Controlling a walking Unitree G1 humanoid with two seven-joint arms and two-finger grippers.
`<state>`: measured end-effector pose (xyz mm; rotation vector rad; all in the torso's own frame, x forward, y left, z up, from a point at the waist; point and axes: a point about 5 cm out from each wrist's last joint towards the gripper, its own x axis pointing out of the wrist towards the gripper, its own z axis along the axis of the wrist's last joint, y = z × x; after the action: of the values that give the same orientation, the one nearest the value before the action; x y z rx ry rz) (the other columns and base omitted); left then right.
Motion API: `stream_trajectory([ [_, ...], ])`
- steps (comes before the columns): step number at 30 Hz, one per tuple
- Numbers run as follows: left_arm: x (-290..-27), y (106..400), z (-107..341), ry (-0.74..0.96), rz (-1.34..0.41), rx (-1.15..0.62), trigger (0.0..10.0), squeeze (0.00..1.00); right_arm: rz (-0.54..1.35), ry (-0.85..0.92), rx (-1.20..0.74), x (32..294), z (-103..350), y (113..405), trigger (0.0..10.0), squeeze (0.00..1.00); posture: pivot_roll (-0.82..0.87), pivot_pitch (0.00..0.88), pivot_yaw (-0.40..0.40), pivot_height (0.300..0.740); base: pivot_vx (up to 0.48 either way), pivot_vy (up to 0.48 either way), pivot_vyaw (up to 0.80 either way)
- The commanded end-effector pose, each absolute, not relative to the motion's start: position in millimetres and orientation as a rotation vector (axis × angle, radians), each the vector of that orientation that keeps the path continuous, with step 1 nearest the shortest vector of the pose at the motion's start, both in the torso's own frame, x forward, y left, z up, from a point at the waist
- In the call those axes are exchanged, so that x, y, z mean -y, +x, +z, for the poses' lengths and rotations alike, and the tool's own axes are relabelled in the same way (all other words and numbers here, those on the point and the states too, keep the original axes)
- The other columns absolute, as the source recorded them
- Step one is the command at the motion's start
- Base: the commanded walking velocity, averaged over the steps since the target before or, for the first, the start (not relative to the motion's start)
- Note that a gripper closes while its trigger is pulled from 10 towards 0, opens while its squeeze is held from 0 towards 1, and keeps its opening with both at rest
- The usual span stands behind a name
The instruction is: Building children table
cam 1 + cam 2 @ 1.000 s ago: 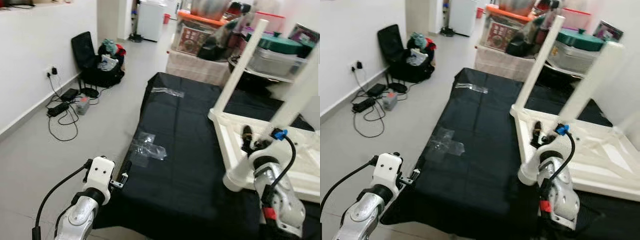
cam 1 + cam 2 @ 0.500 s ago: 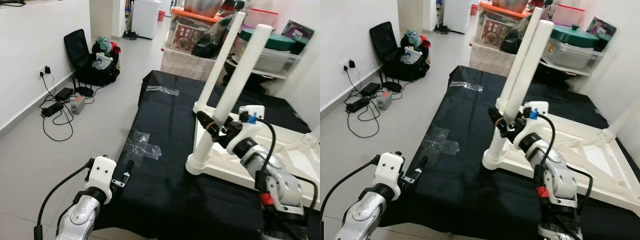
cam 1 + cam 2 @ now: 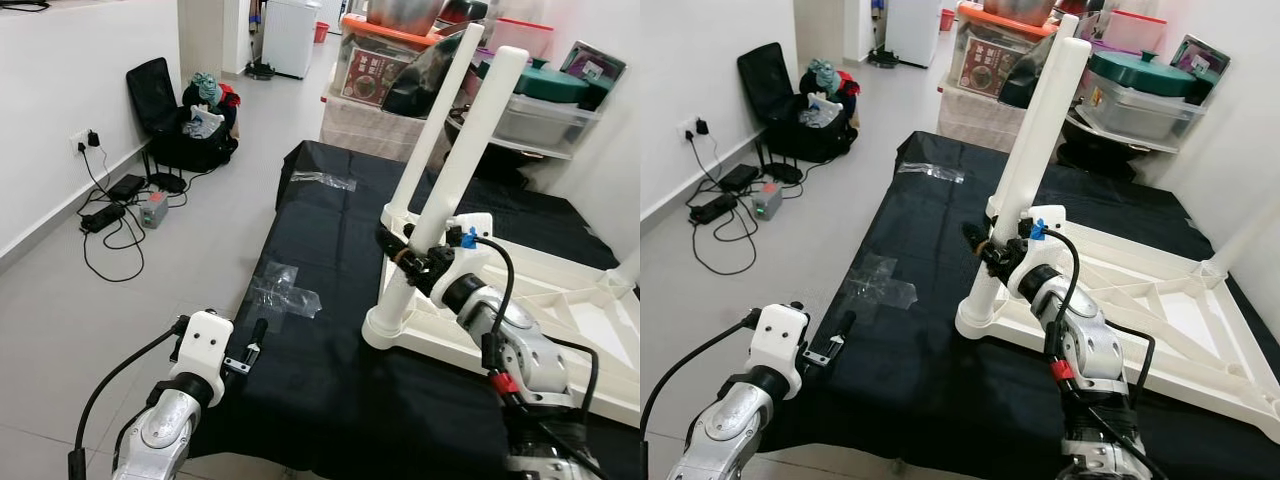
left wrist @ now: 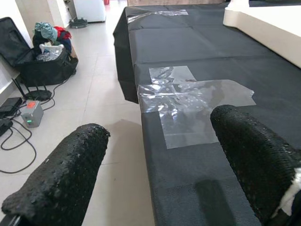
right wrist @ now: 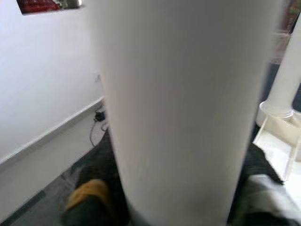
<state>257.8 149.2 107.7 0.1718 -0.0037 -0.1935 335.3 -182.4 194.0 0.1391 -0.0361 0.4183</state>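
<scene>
The white children's table (image 3: 565,285) lies upside down on a black cloth (image 3: 330,240). Three white legs can be seen standing up from it, a near leg (image 3: 465,150), a far leg (image 3: 436,120) and one at the right. My right gripper (image 3: 403,252) is shut around the lower part of the near leg, a little above its base. In the right wrist view the leg (image 5: 178,103) stands between the black fingers (image 5: 94,200). My left gripper (image 4: 160,127) hangs open at the cloth's near left edge, beside a clear plastic sheet (image 4: 188,96), holding nothing.
A black bag with clothes (image 3: 195,120) and a power strip with cables (image 3: 120,205) lie by the left wall. Storage boxes and pots (image 3: 400,60) crowd the back. A second plastic scrap (image 3: 325,181) lies on the cloth's far end. Bare floor stretches left.
The head view has swung and sharpened. My right gripper has come across from the frame onto the near leg, and leg and table have shifted slightly left. The left arm has not moved.
</scene>
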Motion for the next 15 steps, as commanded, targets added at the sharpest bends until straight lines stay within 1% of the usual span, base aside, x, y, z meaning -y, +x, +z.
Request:
stream_trajectory([
  [1,-143.8,257.4,105.5,0.169,-0.208,-0.003,10.0,0.00,0.429,0.154,0.034,182.6,189.9,331.2,0.0,0.00,0.12,0.000,-0.201,0.740,0.000,0.000,0.00],
  [8,-142.7,256.6,103.9,0.166,-0.217,-0.008,10.0,0.00,0.375,0.140,0.041,188.7,185.3,324.2,0.0,0.00,0.11,0.000,-0.191,0.740,0.000,0.000,0.00],
  [9,-143.1,256.3,103.7,0.166,-0.218,-0.009,10.0,0.00,0.288,0.122,0.018,193.5,182.3,324.1,0.0,0.00,0.11,0.000,-0.191,0.740,0.000,0.000,0.00],
  [10,-143.1,256.3,103.7,0.166,-0.218,-0.009,10.0,0.00,0.288,0.122,0.018,193.5,182.3,324.1,0.0,0.00,0.11,0.000,-0.191,0.740,0.000,0.000,0.00],
  [11,-143.6,256.1,103.4,0.167,-0.217,-0.011,10.0,0.00,-0.108,0.135,-0.067,222.3,173.4,326.4,0.0,0.00,0.10,0.000,-0.190,0.740,0.000,0.000,0.00],
  [13,-143.6,256.1,103.4,0.167,-0.217,-0.011,10.0,0.00,-0.108,0.135,-0.067,222.3,173.4,326.4,0.0,0.00,0.10,0.000,-0.190,0.740,0.000,0.000,0.00],
  [14,-143.9,255.8,103.0,0.167,-0.218,-0.013,10.0,0.00,-0.492,0.179,-0.135,250.7,161.5,311.8,0.0,0.00,0.10,0.000,-0.187,0.740,0.000,0.000,0.00],
  [15,-143.9,255.8,103.0,0.167,-0.218,-0.013,10.0,0.00,-0.492,0.179,-0.135,250.7,161.5,311.8,0.0,0.00,0.10,0.000,-0.187,0.740,0.000,0.000,0.00],
])
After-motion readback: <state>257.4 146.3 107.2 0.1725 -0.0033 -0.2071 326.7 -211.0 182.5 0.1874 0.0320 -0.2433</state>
